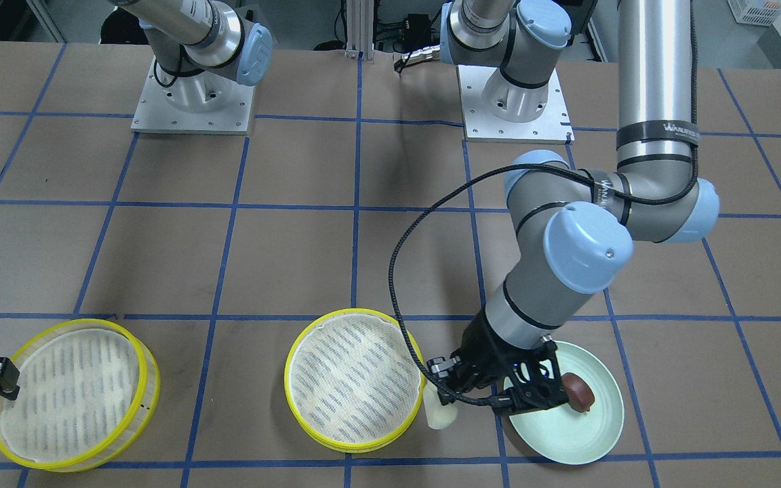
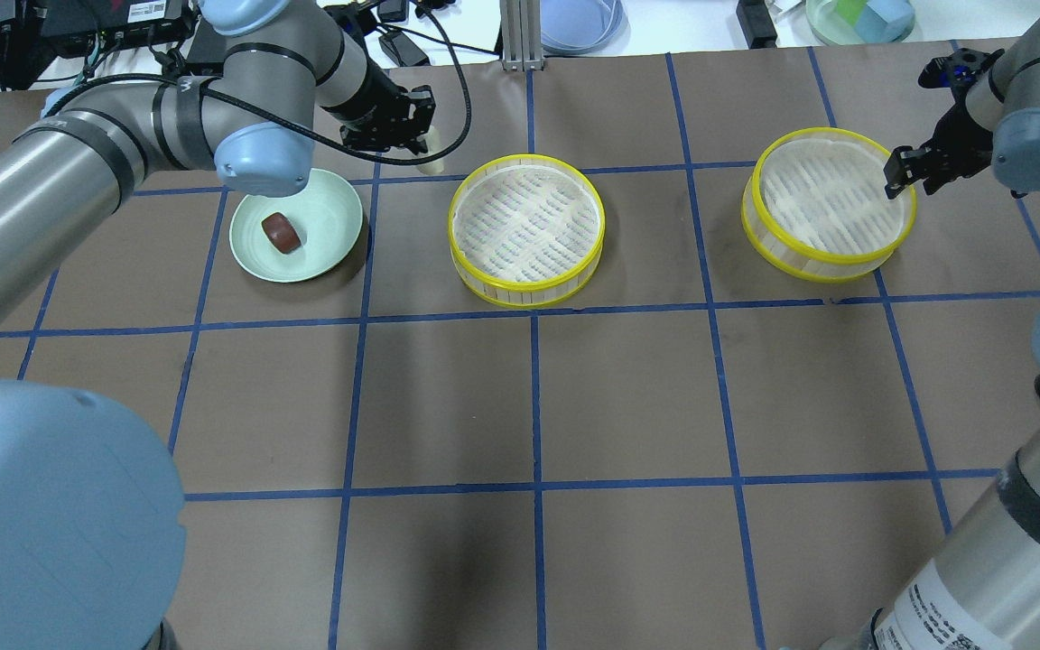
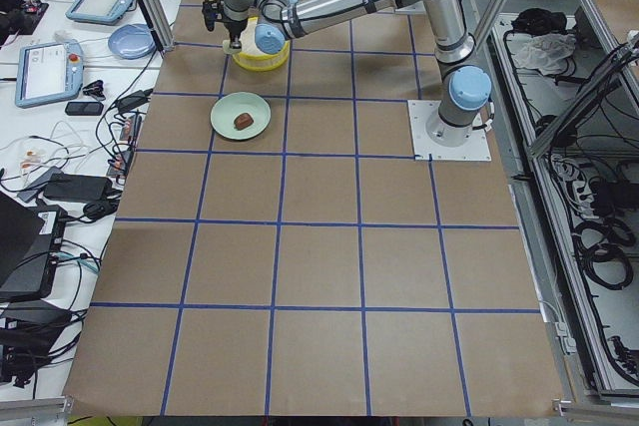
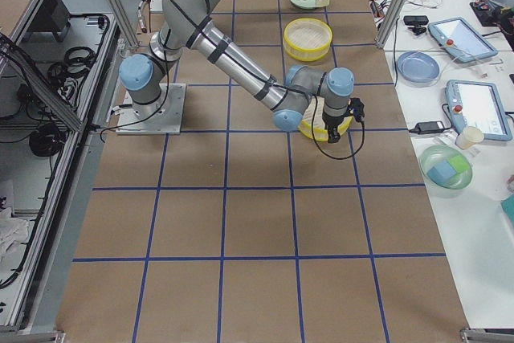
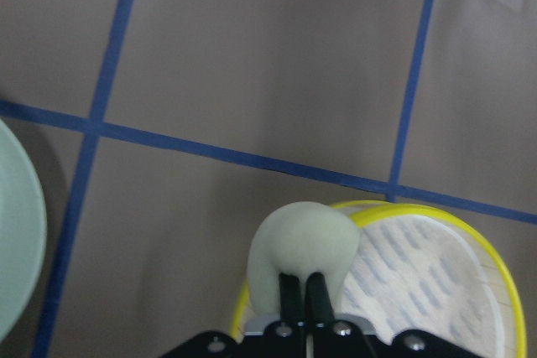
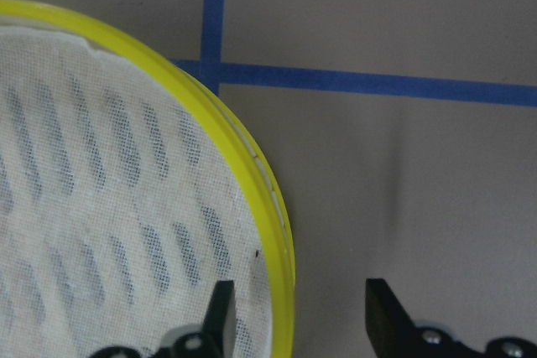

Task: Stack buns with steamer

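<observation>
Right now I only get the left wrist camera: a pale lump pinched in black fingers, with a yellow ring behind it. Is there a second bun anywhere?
Observer: Yes. A dark reddish-brown bun lies on the pale green plate, with no gripper on it.
Operator: Is that yellow ring the only tray?
Observer: No. A second steamer tray sits farther along the table on the robot's right, with nothing in it.
Operator: Is the other arm doing anything?
Observer: The right gripper is open at that tray's rim, with one finger inside it and one outside.
</observation>
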`<state>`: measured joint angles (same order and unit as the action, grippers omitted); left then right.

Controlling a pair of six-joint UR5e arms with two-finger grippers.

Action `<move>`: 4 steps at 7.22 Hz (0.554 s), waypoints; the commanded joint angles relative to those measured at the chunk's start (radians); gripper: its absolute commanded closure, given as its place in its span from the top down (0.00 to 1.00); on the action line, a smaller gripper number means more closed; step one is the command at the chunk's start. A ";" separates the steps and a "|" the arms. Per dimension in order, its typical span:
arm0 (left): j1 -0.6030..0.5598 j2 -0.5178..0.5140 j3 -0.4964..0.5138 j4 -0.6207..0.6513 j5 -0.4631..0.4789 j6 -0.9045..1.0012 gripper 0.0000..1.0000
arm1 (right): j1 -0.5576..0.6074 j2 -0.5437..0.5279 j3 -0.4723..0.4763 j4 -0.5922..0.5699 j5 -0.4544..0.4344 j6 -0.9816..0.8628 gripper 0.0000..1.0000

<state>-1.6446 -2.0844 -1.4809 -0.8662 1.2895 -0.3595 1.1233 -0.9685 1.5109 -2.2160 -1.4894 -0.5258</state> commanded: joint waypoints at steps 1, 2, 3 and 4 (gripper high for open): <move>-0.053 -0.013 -0.033 0.003 -0.021 -0.098 0.00 | 0.001 0.002 0.000 0.004 -0.005 0.001 0.35; -0.052 -0.011 -0.062 0.001 -0.016 -0.072 0.01 | 0.003 0.001 0.000 0.004 -0.008 -0.002 0.27; -0.050 -0.013 -0.079 -0.004 -0.016 -0.046 0.52 | 0.001 0.001 0.000 0.004 -0.009 -0.003 0.22; -0.050 -0.013 -0.082 -0.004 -0.016 -0.056 0.95 | 0.001 0.001 0.000 0.005 -0.011 -0.008 0.17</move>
<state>-1.6947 -2.0961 -1.5510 -0.8682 1.2729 -0.4174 1.1249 -0.9677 1.5110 -2.2117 -1.4982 -0.5295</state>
